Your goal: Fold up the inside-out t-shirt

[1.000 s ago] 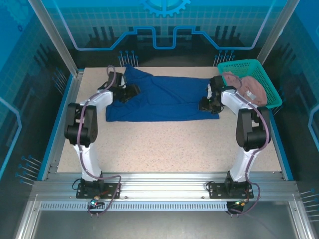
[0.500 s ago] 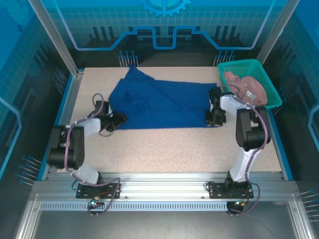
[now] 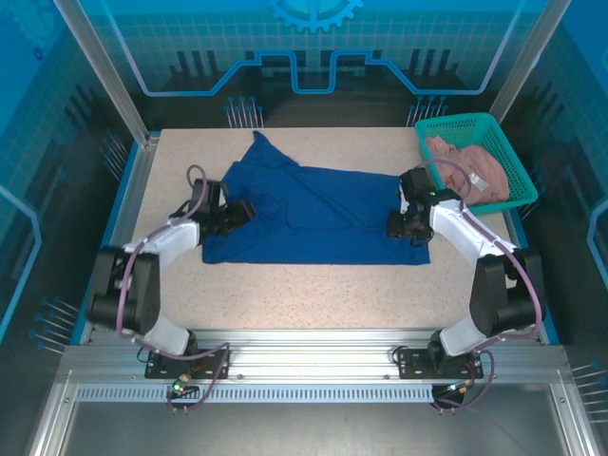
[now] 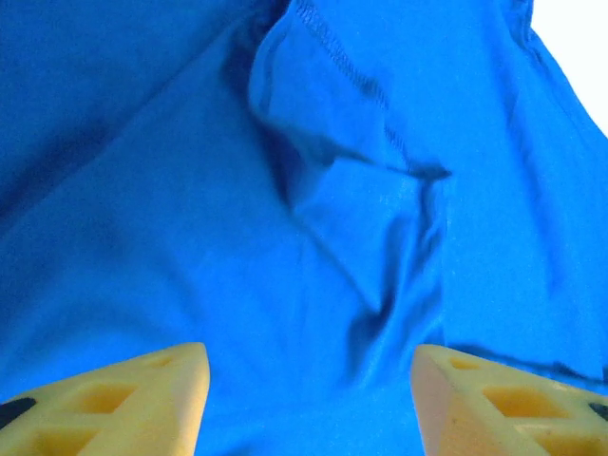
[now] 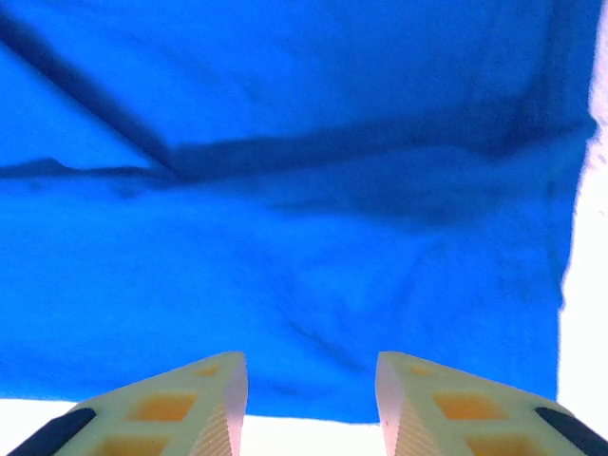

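The speckled beige table point(image 3: 313, 290) carried the royal blue cotton t-shirt point(image 3: 323, 214), spread lengthwise across its far half, probably flattened so a fold could start. The green plastic basket point(image 3: 456, 120) at the far right corner kept the pinkish-beige garment point(image 3: 470, 166) out of the way. The left gripper point(image 3: 242, 211) hung over the shirt's creased left end, fingers apart and empty. The right gripper point(image 3: 399, 226), likewise spread and holding nothing, hovered at the right hem, seemingly lining up a pinch.
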Controlling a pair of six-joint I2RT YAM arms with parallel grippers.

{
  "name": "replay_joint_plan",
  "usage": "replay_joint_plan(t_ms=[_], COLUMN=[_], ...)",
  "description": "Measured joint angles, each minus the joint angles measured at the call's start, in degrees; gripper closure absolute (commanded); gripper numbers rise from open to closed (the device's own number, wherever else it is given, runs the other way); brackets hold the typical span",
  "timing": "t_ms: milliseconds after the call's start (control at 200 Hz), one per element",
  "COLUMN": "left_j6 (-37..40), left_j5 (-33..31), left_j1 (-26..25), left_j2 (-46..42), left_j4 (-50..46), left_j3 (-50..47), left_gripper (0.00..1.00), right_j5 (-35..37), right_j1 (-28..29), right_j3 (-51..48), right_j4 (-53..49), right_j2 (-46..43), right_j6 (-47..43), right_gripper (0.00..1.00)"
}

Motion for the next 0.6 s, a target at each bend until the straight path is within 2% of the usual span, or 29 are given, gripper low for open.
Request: replay_joint_plan(t_ms=[215, 600], left_j6=[-0.07, -0.31], left_j5=[2.16, 7.08], left_j1=[-0.28, -2.38], left_j2=[14.78, 31.56], left_j4=[1.31, 1.25], left_j3=[10.99, 33.81], left_gripper=[0.41, 0.39], right_j5=[-1.79, -2.97], right_j1=[0.79, 0.79], right_j3=[0.35, -0.39], right_j4=[1.86, 3.17], right_j2=[1.92, 1.90], right_j6=[0.42, 0.66], right_gripper=[0.59, 0.59])
